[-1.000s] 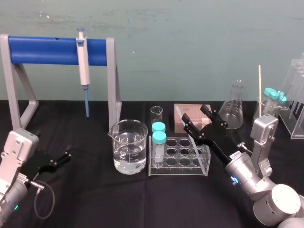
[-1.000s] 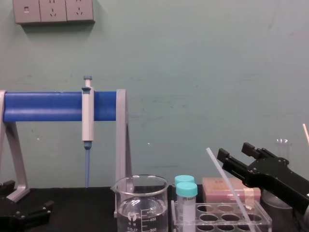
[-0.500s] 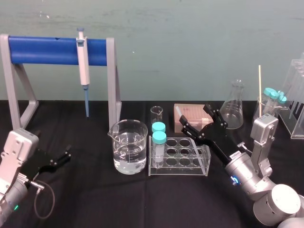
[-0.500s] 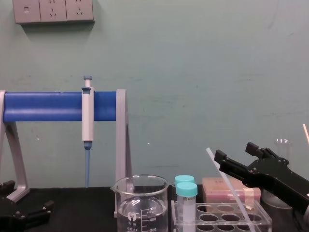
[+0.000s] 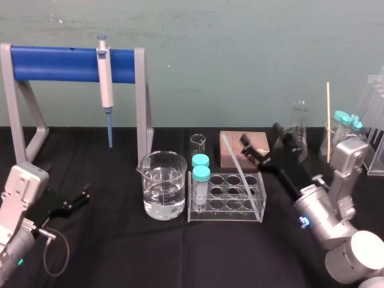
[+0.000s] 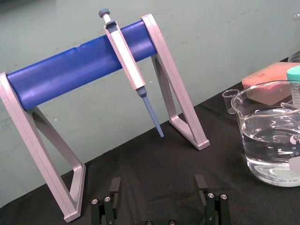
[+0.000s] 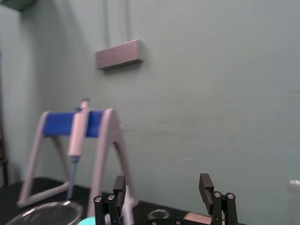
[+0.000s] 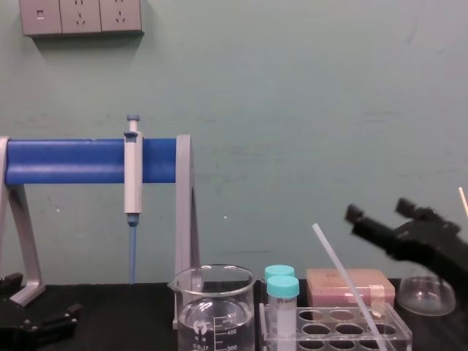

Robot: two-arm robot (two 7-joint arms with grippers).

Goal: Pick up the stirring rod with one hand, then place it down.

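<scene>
Head view sets the stirring rod near the middle of the black counter, leaning in the clear tube rack. Its lower end sits at the rack's front right corner, and its upper end slants up toward the counter's back edge. In the chest view the stirring rod rises at a tilt out of the rack, in front of the pink box. The right gripper hangs above the box behind the rack, released, with its two pointed fingers spread wide and nothing between them. From the chest camera the right gripper sits up and to the right of the rod's top end, apart from it. The right wrist view also has the right gripper splayed and empty. Two teal-capped tubes stand at the rack's left end, just beside a beaker of water. A glass flask stands behind the right arm. The left gripper rests low near the counter's left edge, released too, its fingers parted and empty. A pipette hangs on the blue stand along the back left.
</scene>
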